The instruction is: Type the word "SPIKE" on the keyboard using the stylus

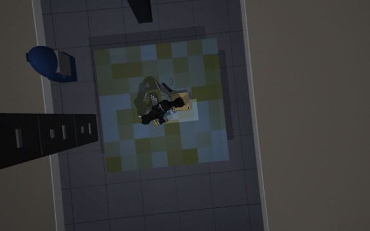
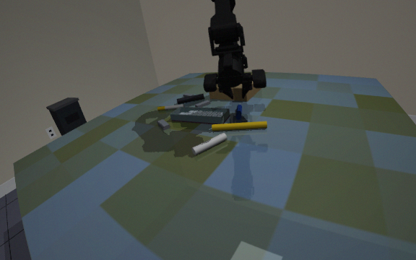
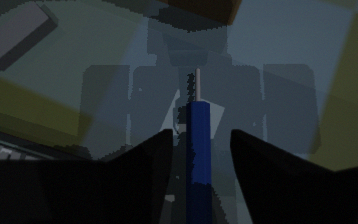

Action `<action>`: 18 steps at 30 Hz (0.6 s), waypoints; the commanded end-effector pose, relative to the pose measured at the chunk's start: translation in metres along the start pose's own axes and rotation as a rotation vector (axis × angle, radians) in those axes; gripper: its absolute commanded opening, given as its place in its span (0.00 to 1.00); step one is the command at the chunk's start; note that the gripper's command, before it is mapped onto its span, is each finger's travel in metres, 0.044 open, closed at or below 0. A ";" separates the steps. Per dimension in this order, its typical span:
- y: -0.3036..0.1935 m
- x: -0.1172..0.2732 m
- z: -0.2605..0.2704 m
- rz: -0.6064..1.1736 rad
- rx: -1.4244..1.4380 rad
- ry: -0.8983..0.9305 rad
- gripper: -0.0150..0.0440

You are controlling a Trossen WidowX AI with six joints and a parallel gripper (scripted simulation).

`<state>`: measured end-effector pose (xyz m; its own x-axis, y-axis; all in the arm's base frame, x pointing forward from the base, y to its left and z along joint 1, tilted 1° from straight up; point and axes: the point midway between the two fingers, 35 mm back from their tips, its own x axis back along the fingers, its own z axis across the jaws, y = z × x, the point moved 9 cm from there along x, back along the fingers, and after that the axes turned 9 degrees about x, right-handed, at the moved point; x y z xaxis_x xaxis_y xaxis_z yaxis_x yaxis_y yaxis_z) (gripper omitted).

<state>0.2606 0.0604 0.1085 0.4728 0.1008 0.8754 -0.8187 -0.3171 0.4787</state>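
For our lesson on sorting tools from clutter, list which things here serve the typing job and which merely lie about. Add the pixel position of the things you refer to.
For the job:
- blue stylus (image 2: 239, 112) (image 3: 199, 150)
- keyboard (image 1: 153, 99) (image 2: 200, 115)
- gripper (image 2: 237, 97) (image 3: 201, 137)

Just lying about:
- thick yellow stick (image 2: 239, 126)
- white stick (image 2: 209, 144)
- black stick (image 2: 191, 98)
- small grey block (image 2: 163, 124)

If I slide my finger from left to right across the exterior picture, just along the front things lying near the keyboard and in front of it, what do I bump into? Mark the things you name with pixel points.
Small grey block (image 2: 163, 124) → white stick (image 2: 209, 144) → thick yellow stick (image 2: 240, 126)
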 end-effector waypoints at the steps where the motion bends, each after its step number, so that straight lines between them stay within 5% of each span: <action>1: -0.002 -0.004 0.000 -0.003 0.005 0.004 0.51; 18: -0.009 -0.016 0.001 -0.003 0.005 0.004 0.51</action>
<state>0.2606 0.0609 0.0929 0.4727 0.1017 0.8754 -0.8181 -0.3186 0.4788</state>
